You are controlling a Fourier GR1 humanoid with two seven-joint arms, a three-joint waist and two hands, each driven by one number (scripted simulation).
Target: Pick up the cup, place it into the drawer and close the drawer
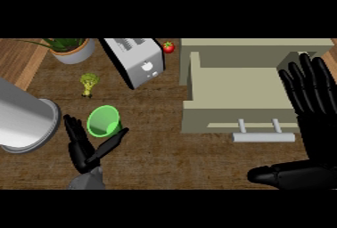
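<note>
In the head view you are looking steeply down at a wooden counter point(178, 156). The green cup point(104, 120) sits on it left of centre, upright, and you see into its mouth. It is outside the drawer point(237, 84) and well to the left of it.

Your left hand point(85, 156) comes up from the lower edge just under the cup. Its fingers are straight and spread, with the thumb splayed out to the right, so the hand is open and holding nothing. The cup lies in the fork between fingers and thumb. The thumb tip is right at the cup's lower rim, but you cannot tell whether it touches.

Your right hand point(319, 142) shows at the right edge, open with fingers pointing up. It covers the right end of the drawer.

The drawer is pulled out from its beige cabinet. Its tray shows bare, and the pale bar handle point(263, 137) is on the front nearest you.

Further back, a toaster point(135, 60) stands left of the cabinet with a small red fruit point(168, 46) just beside it. A potted plant point(69, 50) is in the top left corner. A piece of broccoli point(88, 83) lies above the cup, and a big grey cylinder point(23, 118) fills the left edge.
</note>
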